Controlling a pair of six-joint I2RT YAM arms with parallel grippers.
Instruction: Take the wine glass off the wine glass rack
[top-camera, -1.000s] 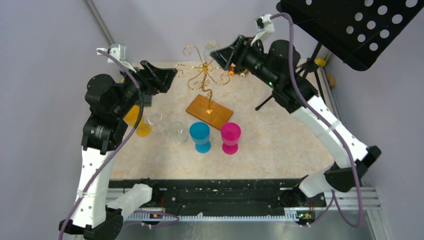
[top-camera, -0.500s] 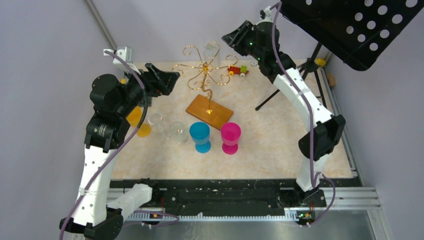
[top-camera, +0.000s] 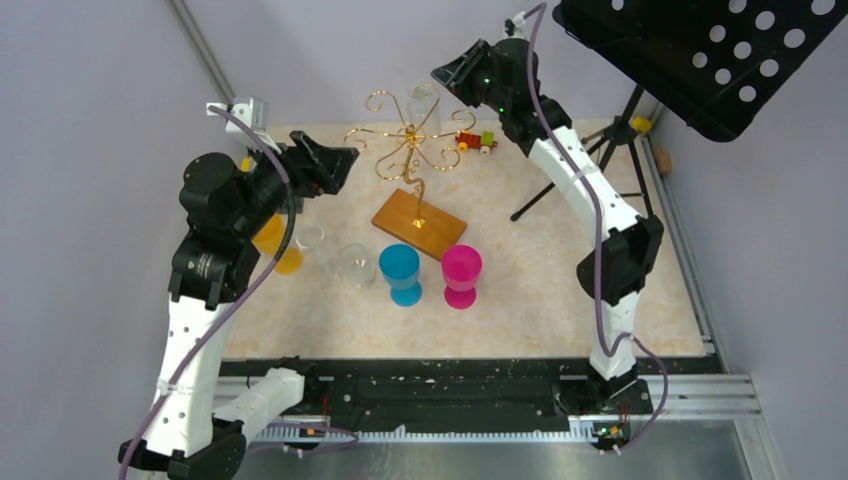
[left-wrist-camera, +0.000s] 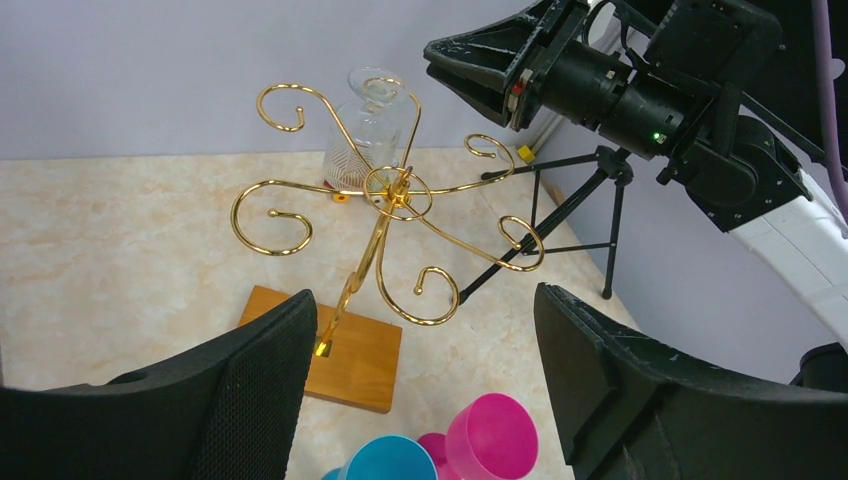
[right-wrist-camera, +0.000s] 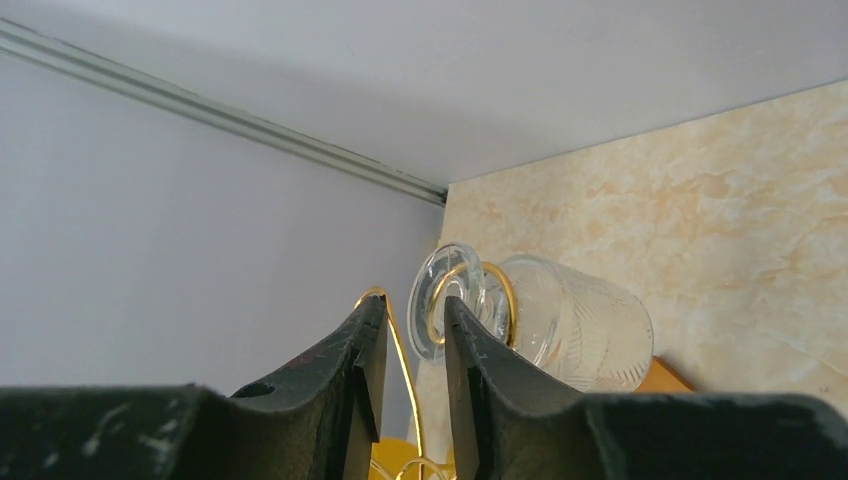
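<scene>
Right gripper (top-camera: 447, 72): lowered to the wine glass (top-camera: 422, 103) at the table's (top-camera: 560, 260) far edge, jaws narrowed, clamping nothing.
Left gripper (top-camera: 335, 160): spread, empty.
Wine glass rack (top-camera: 410, 140): glass still hung.

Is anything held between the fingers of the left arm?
No, the left fingers stand wide apart with nothing between them, and the gold rack is seen beyond them, untouched.
</scene>
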